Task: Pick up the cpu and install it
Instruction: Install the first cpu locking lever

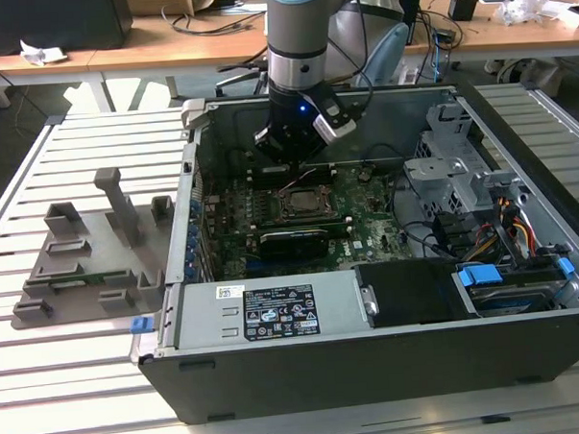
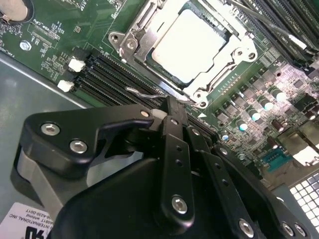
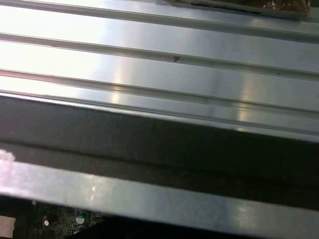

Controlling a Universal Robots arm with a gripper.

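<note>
The cpu [image 2: 187, 45], a silvery square plate, lies flat in the motherboard socket [image 2: 130, 44] with the metal bracket framing it. In the exterior view the cpu [image 1: 302, 202] sits mid-board inside the open computer case [image 1: 373, 367]. My gripper [image 2: 169, 107] hovers just off the socket's corner, beside the thin wire lever [image 2: 142, 92]. Its black fingers [image 2: 174, 134] are shut, with nothing visibly between them. In the exterior view the gripper [image 1: 292, 167] hangs low over the board just behind the socket.
A grey moulded fixture [image 1: 89, 255] lies on the slatted table [image 1: 76, 380] at the exterior view's left. Inside the case are the power supply [image 1: 265, 314], drive cage [image 1: 450, 162] and cables [image 1: 516, 231]. Memory slots [image 2: 99, 79] run beside the socket. The case wall [image 3: 159, 144] shows in the first wrist view.
</note>
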